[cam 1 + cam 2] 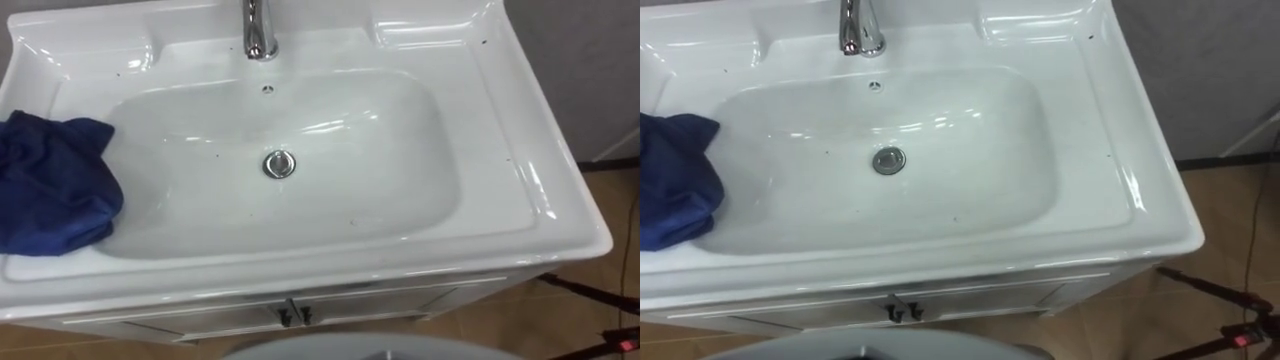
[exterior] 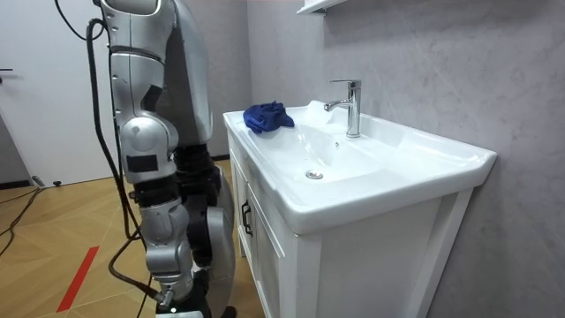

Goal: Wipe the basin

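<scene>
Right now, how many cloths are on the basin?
1: a blue cloth bunched on the left rim of the basin, at the bowl's edge. Another could lie outside the views.

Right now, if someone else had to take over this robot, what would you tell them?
Hands: no hand touches the cloth or the basin.
Things: the blue cloth lies bunched on the left rim of the basin, one edge drooping into the bowl. No water runs from the tap.
Done: no wiping seems to have begun; a few dark specks sit in the bowl.
Left: pick up the cloth, wipe bowl and rim.
</scene>
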Robot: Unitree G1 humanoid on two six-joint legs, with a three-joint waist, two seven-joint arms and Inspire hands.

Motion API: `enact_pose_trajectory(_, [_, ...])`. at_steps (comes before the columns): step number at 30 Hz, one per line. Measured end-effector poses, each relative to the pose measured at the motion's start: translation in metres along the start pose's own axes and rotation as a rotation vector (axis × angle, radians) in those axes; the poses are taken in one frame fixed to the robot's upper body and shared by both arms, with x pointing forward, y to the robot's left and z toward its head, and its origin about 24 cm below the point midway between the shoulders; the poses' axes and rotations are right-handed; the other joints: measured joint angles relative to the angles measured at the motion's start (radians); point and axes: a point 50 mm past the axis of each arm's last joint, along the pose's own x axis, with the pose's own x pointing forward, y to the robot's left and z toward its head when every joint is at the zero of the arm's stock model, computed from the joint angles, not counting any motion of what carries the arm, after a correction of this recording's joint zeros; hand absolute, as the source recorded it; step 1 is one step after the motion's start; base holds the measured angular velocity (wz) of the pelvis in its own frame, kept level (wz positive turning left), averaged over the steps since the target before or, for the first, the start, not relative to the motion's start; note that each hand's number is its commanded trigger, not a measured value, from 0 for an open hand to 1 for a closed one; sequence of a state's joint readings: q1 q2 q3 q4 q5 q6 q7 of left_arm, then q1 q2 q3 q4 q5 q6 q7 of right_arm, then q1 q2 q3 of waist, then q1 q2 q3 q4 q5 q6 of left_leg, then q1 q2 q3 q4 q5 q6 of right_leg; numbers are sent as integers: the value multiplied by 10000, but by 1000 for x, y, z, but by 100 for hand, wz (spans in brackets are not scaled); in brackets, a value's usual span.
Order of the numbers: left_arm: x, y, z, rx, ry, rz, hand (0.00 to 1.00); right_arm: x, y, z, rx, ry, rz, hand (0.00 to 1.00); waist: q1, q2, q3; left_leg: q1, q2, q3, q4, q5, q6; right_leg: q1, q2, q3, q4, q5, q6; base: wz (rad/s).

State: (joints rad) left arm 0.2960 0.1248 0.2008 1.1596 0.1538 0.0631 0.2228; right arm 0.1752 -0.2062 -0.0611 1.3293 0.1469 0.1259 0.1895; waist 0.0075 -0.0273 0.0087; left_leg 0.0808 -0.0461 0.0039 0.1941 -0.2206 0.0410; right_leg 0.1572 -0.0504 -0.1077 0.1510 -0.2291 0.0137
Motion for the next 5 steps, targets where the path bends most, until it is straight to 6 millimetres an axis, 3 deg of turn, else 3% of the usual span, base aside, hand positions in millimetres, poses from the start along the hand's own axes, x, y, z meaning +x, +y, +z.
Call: enact_pose_trajectory(5, [1,-3,4,167,-63,-360,0,0,1,2,-8,-75,156,0,-8,-40,17,-17,3,4,0,-1,-1,-4,3,-22,2,-2,-1,0])
